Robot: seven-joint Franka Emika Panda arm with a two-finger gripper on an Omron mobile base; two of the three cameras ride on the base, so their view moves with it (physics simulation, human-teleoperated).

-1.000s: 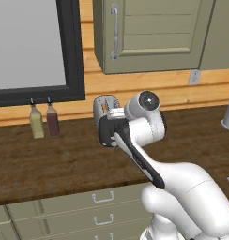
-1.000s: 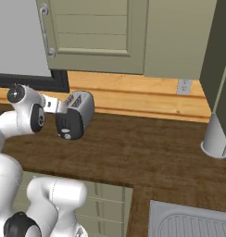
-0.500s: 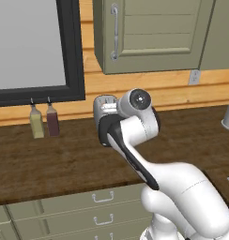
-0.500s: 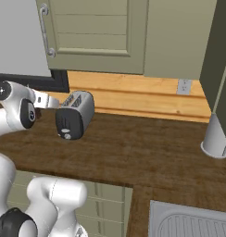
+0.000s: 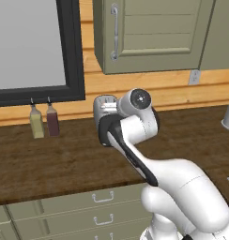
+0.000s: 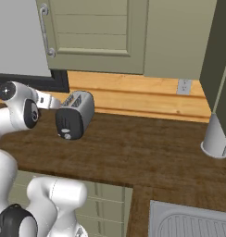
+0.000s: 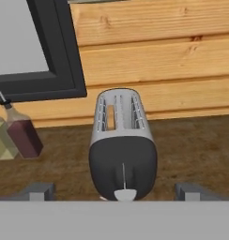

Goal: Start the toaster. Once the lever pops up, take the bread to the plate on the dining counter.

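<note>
The toaster point(image 7: 122, 150) stands on the dark wooden counter point(image 7: 196, 145) against the wood wall, its black end panel facing my hand. A pale lever knob point(image 7: 125, 195) sits low on that panel. A light tan strip in the toaster's left slot looks like the bread point(image 7: 110, 119). My gripper point(image 7: 116, 192) is open, its fingertips point(image 7: 39, 191) spread wide on either side of the panel and short of it. The toaster point(image 6: 75, 115) has my white hand just to its left in the right base view, and the arm hides most of the toaster point(image 5: 103, 107) in the left base view. The plate and the dining counter are out of view.
Two slim bottles point(image 5: 36, 124) point(image 5: 52, 121) stand left of the toaster under a dark-framed window point(image 5: 69, 51). Olive wall cabinets point(image 6: 96, 32) hang above. A grey cylinder point(image 6: 216, 139) stands at the far right and a sink point(image 6: 189, 222) lies at the lower right.
My hand has drawn back from the toaster's end panel, leftward in the right base view, leaving the toaster fully uncovered there. The jaws stayed open. The toaster has not moved.
</note>
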